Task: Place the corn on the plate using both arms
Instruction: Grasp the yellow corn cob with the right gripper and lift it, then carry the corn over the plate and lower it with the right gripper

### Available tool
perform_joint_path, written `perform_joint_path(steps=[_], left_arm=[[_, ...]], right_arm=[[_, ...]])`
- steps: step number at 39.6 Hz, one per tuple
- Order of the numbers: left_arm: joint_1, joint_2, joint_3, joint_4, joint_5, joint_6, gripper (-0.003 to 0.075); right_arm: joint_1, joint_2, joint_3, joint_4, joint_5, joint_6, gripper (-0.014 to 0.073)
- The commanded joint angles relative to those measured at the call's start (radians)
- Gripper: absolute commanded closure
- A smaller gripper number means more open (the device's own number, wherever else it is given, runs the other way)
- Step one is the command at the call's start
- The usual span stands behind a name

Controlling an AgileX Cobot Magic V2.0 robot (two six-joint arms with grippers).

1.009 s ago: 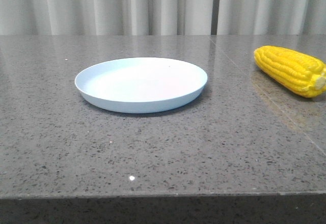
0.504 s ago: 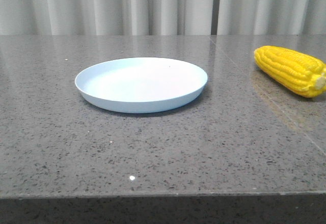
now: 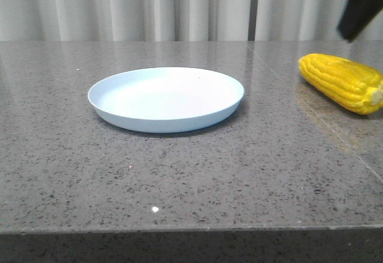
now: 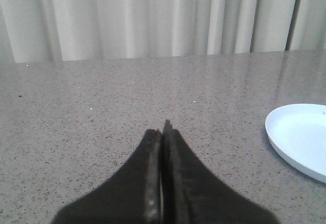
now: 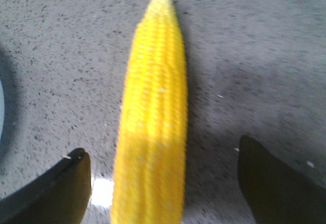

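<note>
The yellow corn (image 3: 341,82) lies on the grey stone table at the far right, its pale stub toward the right edge. The pale blue plate (image 3: 166,98) sits empty at the table's middle. A dark part of my right arm (image 3: 361,6) shows at the top right, above the corn. In the right wrist view my right gripper (image 5: 162,178) is open, its fingers (image 5: 56,193) wide on either side of the corn (image 5: 153,122), not touching it. My left gripper (image 4: 163,132) is shut and empty over bare table, with the plate's rim (image 4: 300,137) off to one side.
Pale curtains hang behind the table. The table's front edge (image 3: 191,230) runs across the bottom of the front view. A seam in the stone (image 3: 323,119) runs past the corn toward the front right.
A dark part of my right arm has come into the front view at the top right, above the corn. The corn and the plate have not moved.
</note>
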Motion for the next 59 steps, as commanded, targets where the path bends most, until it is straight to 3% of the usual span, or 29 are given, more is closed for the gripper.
perform_joint_path(steps=[1,13,17,22,26,40,53,59], left_arm=[[-0.006,0.01,-0.026,0.004,-0.078,-0.001,0.0741],[-0.006,0.01,-0.026,0.004,-0.078,-0.001,0.0741],[-0.006,0.01,-0.026,0.004,-0.078,-0.001,0.0741],[-0.006,0.01,-0.026,0.004,-0.078,-0.001,0.0741],[-0.006,0.01,-0.026,0.004,-0.078,-0.001,0.0741],[-0.006,0.01,-0.026,0.004,-0.078,-0.001,0.0741],[-0.006,0.01,-0.026,0.004,-0.078,-0.001,0.0741],[-0.006,0.01,-0.026,0.004,-0.078,-0.001,0.0741]], right_arm=[[0.004,0.048,-0.077,0.027,-0.018,-0.012,-0.0016],[0.012,0.204,-0.151,0.08,0.03,-0.012,0.0017],[0.012,0.206,-0.151,0.08,0.049,-0.012,0.017],[0.011,0.196,-0.151,0.08,0.052,-0.012,0.0439],[0.011,0.172,-0.152,0.08,0.052,-0.012,0.0548],[0.069,0.02,-0.172,0.084,0.038,0.052,0.0545],[0.37,0.123,-0.3,-0.134,0.061,0.353,0.0547],[0.468,0.217,-0.351,-0.165,0.024,0.472,0.0547]])
